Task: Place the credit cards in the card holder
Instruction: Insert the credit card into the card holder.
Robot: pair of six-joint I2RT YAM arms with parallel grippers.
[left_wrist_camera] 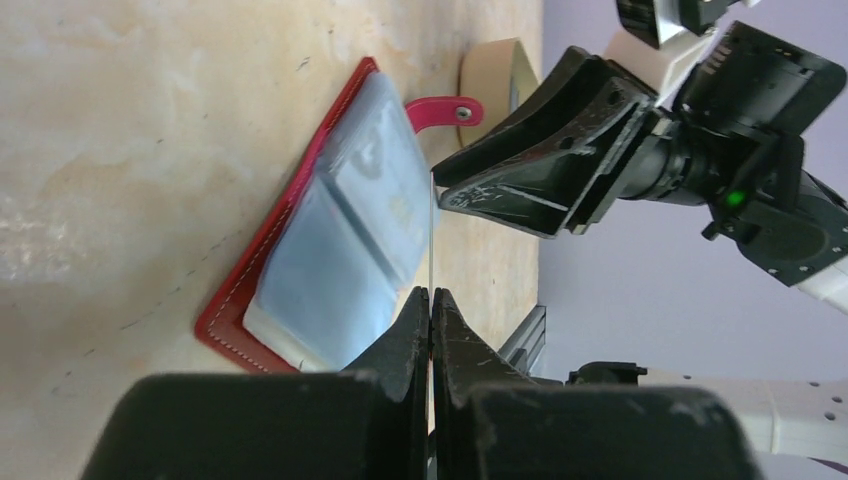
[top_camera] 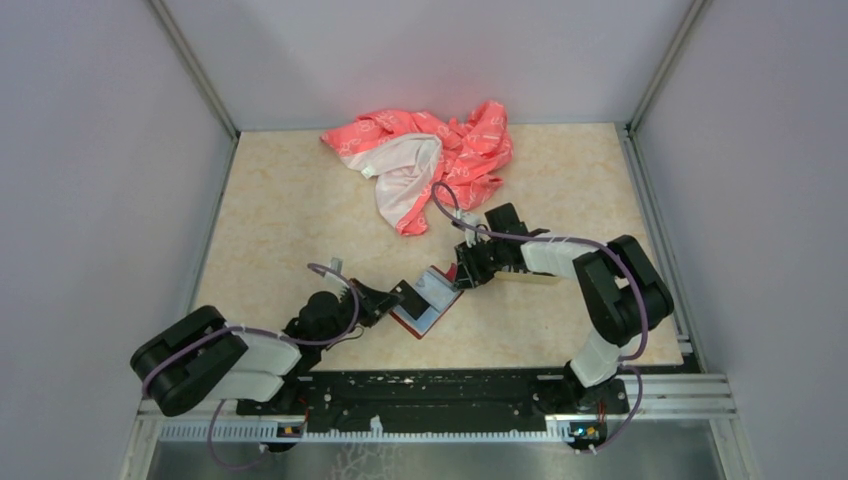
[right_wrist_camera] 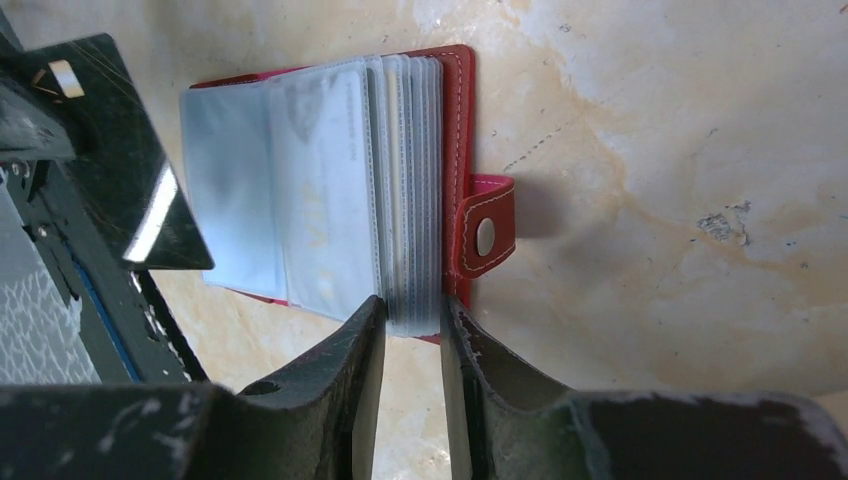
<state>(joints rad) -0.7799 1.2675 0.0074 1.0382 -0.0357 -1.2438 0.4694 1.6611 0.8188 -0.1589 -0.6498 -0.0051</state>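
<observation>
Card holder (top_camera: 428, 303) lies open on the desk (top_camera: 300, 210), between both arms. Left tool (left_wrist_camera: 432, 297) is clamped on a black credit card (right_wrist_camera: 110, 150): an edge-on sliver in the left wrist view, full face in the right wrist view. Right tool (right_wrist_camera: 412, 320) is narrow, pinching the card holder's clear sleeves (right_wrist_camera: 410, 180). Gold marks on one sleeve are too blurred to read.

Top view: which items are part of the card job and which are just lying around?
Job:
- card holder, lying open
- credit card, pinched in the left tool

Lying about:
- pink-and-white cloth, at the far edge of the table
- beige tray, to the right of the card holder
</observation>
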